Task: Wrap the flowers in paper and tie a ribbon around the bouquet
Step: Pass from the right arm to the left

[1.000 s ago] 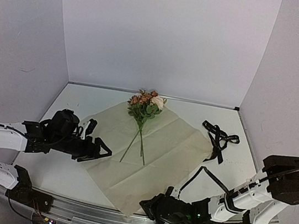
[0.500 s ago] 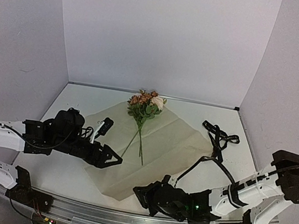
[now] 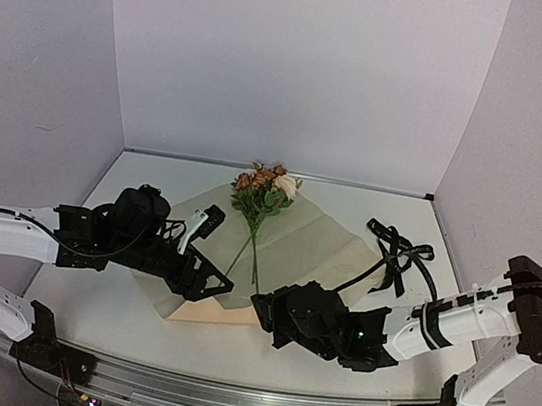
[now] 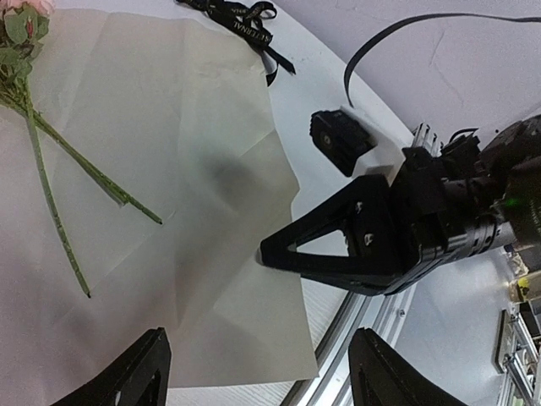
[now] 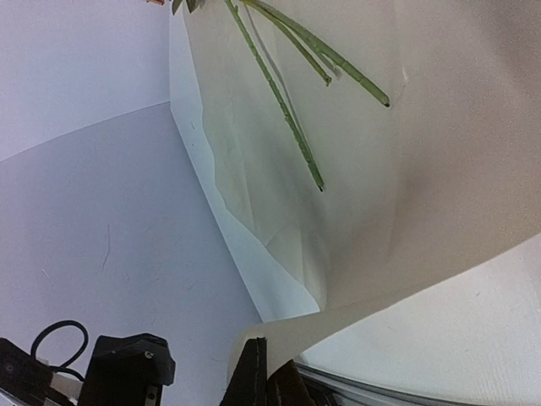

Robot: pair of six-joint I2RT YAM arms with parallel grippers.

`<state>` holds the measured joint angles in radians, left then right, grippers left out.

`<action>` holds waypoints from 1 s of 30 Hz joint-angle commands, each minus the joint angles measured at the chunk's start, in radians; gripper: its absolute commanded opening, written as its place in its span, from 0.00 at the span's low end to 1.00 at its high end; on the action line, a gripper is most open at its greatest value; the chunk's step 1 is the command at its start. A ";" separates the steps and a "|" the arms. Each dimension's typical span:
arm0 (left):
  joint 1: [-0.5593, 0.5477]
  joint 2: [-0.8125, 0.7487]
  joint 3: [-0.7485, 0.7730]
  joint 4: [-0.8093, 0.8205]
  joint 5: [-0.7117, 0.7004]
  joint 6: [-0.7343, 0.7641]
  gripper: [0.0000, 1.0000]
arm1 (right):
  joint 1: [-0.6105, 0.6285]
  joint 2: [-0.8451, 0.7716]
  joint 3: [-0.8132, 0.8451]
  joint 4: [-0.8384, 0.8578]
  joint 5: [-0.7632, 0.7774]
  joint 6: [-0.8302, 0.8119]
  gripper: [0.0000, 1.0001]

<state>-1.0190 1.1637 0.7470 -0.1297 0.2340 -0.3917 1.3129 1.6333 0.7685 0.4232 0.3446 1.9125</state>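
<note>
The paper (image 3: 309, 254) lies like a diamond on the tabletop (image 3: 104, 311), with its near corner raised. On it the flowers (image 3: 264, 194) run far to near, blooms at the paper's far corner and stems pointing toward the arms. The right hand (image 3: 264, 311) is clamped on the paper's raised near edge. The left hand (image 3: 211, 255) hovers over the paper's left side, fingers wide apart, holding nothing. The ribbon (image 3: 398, 249) lies tangled just off the paper's right corner, its tails hard to tell from a black cable.
</note>
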 commanded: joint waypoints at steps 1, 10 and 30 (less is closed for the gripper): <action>-0.011 0.027 0.045 -0.083 -0.039 0.079 0.74 | -0.024 -0.012 0.044 -0.018 -0.036 -0.006 0.00; -0.019 0.080 0.083 -0.190 -0.112 0.145 0.75 | -0.050 0.007 0.068 -0.018 -0.084 -0.012 0.00; -0.037 -0.066 0.068 -0.265 -0.199 0.407 0.65 | -0.099 0.010 0.090 -0.018 -0.152 -0.014 0.00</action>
<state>-1.0500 1.1506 0.8234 -0.4032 -0.0105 -0.1091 1.2248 1.6370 0.8196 0.4017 0.2060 1.9110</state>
